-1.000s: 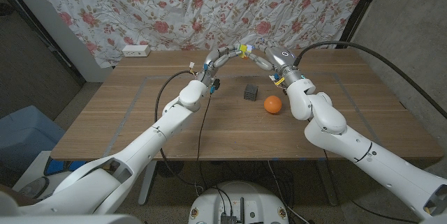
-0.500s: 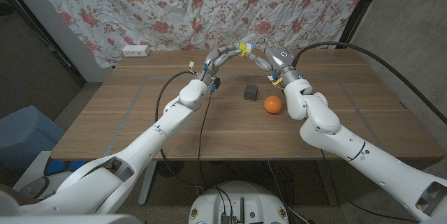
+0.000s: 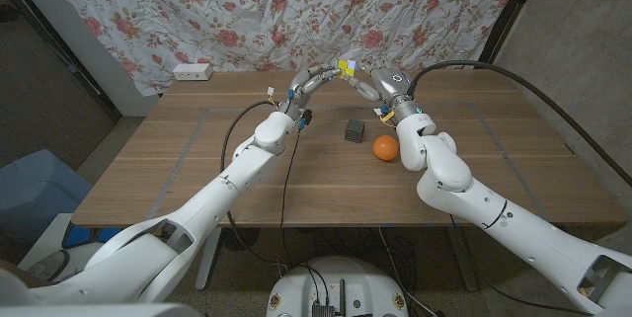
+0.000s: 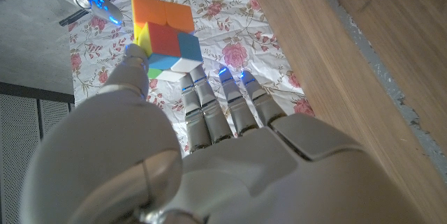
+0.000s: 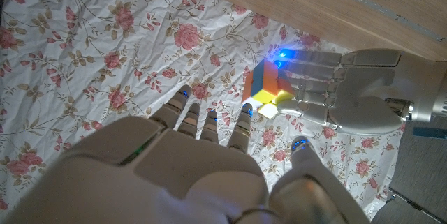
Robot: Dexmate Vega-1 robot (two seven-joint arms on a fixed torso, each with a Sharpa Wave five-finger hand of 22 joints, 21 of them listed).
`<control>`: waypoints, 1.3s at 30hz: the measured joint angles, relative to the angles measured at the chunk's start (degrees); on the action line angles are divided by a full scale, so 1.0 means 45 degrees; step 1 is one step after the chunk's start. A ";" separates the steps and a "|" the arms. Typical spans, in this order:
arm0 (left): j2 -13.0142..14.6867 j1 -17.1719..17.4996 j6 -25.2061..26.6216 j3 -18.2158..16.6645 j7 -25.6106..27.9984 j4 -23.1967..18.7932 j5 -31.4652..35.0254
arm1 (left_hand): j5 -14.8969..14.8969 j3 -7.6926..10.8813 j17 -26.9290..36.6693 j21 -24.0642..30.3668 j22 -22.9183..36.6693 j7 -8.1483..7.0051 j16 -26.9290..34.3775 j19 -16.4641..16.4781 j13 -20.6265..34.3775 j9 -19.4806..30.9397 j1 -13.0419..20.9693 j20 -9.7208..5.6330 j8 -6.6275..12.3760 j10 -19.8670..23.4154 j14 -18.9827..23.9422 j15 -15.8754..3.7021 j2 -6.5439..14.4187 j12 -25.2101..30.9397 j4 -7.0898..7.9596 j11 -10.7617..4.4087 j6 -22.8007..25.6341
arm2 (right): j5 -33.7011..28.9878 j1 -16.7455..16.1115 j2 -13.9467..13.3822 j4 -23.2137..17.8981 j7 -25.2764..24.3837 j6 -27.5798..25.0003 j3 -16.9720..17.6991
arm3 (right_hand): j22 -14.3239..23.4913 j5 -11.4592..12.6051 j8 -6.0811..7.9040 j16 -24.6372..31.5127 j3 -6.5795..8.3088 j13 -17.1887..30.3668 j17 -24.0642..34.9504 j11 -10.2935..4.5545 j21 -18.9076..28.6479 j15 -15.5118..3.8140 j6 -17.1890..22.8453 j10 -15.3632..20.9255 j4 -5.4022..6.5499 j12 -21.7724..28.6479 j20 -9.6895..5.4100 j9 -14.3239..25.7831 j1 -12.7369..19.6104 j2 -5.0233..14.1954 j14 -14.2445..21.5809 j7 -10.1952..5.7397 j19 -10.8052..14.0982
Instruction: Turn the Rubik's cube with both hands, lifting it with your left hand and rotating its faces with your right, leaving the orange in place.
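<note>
The lifting part looks done: the left hand [image 3: 314,80] holds the Rubik's cube [image 3: 345,66] up off the bench [image 3: 197,159], over its far edge in front of the flowered curtain [image 3: 247,11], pinched at the fingertips. The right hand [image 3: 373,78] is just beside the cube, fingers spread and holding nothing, but the turning of faces already seems to have begun. The orange [image 3: 385,147] sits untouched near the bench's middle, beside a small dark block [image 3: 354,130]. No writing is legible.

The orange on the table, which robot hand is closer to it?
Right. The right hand is raised just behind the orange; the left hand holds the cube farther to the left.
</note>
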 measured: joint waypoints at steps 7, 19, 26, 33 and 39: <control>-0.0027 -0.0012 -0.0005 0.0021 -0.0008 0.0034 -0.0056 | 0.0000 0.0000 0.0000 0.0000 0.0000 0.0000 0.0000 0.0000 0.0074 0.0010 -0.0068 0.0000 -0.0001 0.0000 0.0000 0.0000 -0.0067 -0.0001 0.0000 0.0000 0.0000 | -0.0201 0.0012 0.0107 0.0030 0.0119 -0.0089 -0.0131 | 0.0000 0.0000 0.0060 0.0000 0.0000 0.0000 -0.0001 0.0000 0.0000 0.0000 0.0050 0.0001 0.0000 0.0000 0.0000 0.0001 0.0000 0.0000 0.0000 -0.0049 0.0000; -0.0009 0.0082 0.0039 0.0026 0.0077 -0.0105 -0.0106 | -0.0001 -0.0001 0.0000 0.0000 0.0000 0.0000 0.0000 0.0000 0.0043 0.0011 -0.0081 0.0000 0.0023 0.0000 0.0000 0.0000 -0.0086 -0.0005 -0.0001 0.0000 0.0000 | -0.0367 0.0005 0.0225 0.0062 0.0273 -0.0162 -0.0232 | 0.0000 0.0000 0.0107 0.0000 0.0000 0.0000 -0.0028 0.0000 0.0000 0.0000 0.0081 0.0001 0.0000 0.0000 -0.0092 0.0002 0.0001 0.0000 0.0001 -0.0019 -0.0091; 0.0003 0.0135 0.0094 0.0012 0.0113 -0.0191 -0.0158 | -0.0003 0.0036 -0.0018 0.0000 0.0000 0.0000 0.0000 0.0000 0.0025 0.0009 -0.0079 0.0000 0.0024 0.0000 -0.0001 0.0000 -0.0085 -0.0020 0.0035 0.0000 0.0000 | -0.0439 -0.0051 0.0269 0.0062 0.0304 -0.0196 -0.0266 | 0.0000 0.0000 0.0159 0.0000 0.0000 0.0000 0.0003 0.0000 0.0001 0.0000 0.0236 0.0001 0.0000 0.0001 -0.0092 0.0001 0.0001 0.0000 0.0001 -0.0005 -0.0090; -0.0016 0.0200 0.0143 -0.0034 0.0166 -0.0261 -0.0265 | -0.0009 0.0042 -0.0029 0.0000 0.0000 0.0000 0.0000 0.0000 0.0028 0.0003 -0.0077 0.0000 0.0023 0.0003 0.0000 0.0000 -0.0082 -0.0046 0.0041 0.0004 0.0000 | -0.0500 -0.0147 0.0285 -0.0009 0.0305 -0.0213 -0.0274 | 0.0000 0.0000 0.0249 0.0000 0.0000 0.0000 -0.0034 -0.0040 0.0001 0.0000 0.0490 0.0042 0.0000 0.0001 -0.0092 0.0001 0.0001 0.0000 0.0001 -0.0025 -0.0090; -0.0031 0.0274 0.0187 -0.0076 0.0209 -0.0351 -0.0350 | -0.0010 0.0042 -0.0028 0.0000 0.0000 0.0000 0.0000 0.0000 0.0032 -0.0001 -0.0077 0.0001 0.0021 0.0003 -0.0001 0.0000 -0.0076 0.0000 0.0040 0.0003 0.0000 | -0.0574 -0.0218 0.0296 -0.0074 0.0318 -0.0215 -0.0280 | 0.0000 0.0000 0.0305 0.0000 0.0000 0.0000 -0.0033 -0.0047 0.0001 -0.0074 0.0832 0.0049 0.0000 0.0052 -0.0140 0.0000 0.0001 0.0000 0.0027 0.0001 -0.0042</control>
